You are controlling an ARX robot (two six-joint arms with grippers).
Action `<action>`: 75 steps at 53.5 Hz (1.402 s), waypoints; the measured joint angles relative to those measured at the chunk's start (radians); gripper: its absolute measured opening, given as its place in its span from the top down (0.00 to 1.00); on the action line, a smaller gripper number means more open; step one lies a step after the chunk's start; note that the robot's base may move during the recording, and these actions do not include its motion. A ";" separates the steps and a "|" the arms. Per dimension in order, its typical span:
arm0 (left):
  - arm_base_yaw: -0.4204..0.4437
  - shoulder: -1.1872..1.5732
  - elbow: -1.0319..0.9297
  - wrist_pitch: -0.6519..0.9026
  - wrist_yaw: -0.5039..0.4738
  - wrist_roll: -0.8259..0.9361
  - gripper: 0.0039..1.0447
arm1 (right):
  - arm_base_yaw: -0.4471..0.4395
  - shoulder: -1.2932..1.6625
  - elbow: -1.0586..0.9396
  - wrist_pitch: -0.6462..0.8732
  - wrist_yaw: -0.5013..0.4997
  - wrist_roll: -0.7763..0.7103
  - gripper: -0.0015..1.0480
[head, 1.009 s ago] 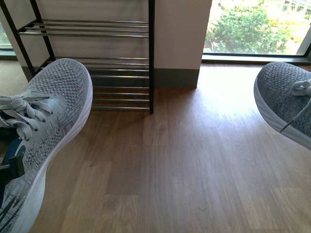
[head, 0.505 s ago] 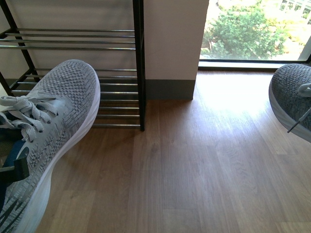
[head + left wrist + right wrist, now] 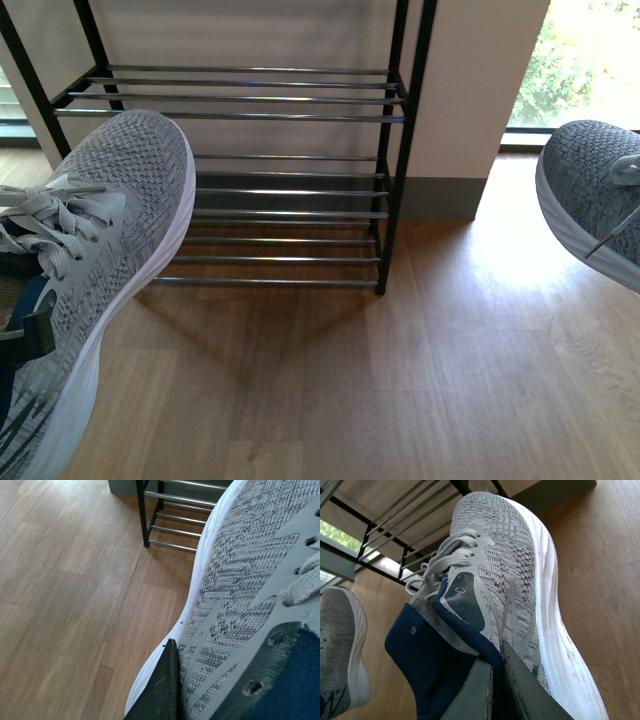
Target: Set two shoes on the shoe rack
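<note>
both sneakers (image 3: 105, 225) cut off in front view

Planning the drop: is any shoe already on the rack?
No, the rack shows bare bars on the shelves in view; left sneaker and right sneaker hang in front of it.

Shoe rack (image 3: 290, 98) ahead against wall (image 3: 250, 35), left of centre. Left sneaker (image 3: 110, 230) before rack's left end. Right sneaker (image 3: 585, 185) far right, well apart from rack.

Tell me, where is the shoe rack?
Front view: the shoe rack stands by the wall, left of centre, partly behind the left arm's grey sneaker, with the right arm's grey sneaker far right.
</note>
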 joint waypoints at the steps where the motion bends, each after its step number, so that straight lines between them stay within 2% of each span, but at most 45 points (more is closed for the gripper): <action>1: 0.000 0.000 0.000 0.000 0.001 0.000 0.99 | 0.000 0.000 0.000 0.000 0.001 0.000 0.99; 75: 0.005 0.000 0.000 0.000 0.000 0.001 0.99 | 0.002 0.000 -0.001 -0.001 0.000 0.000 0.99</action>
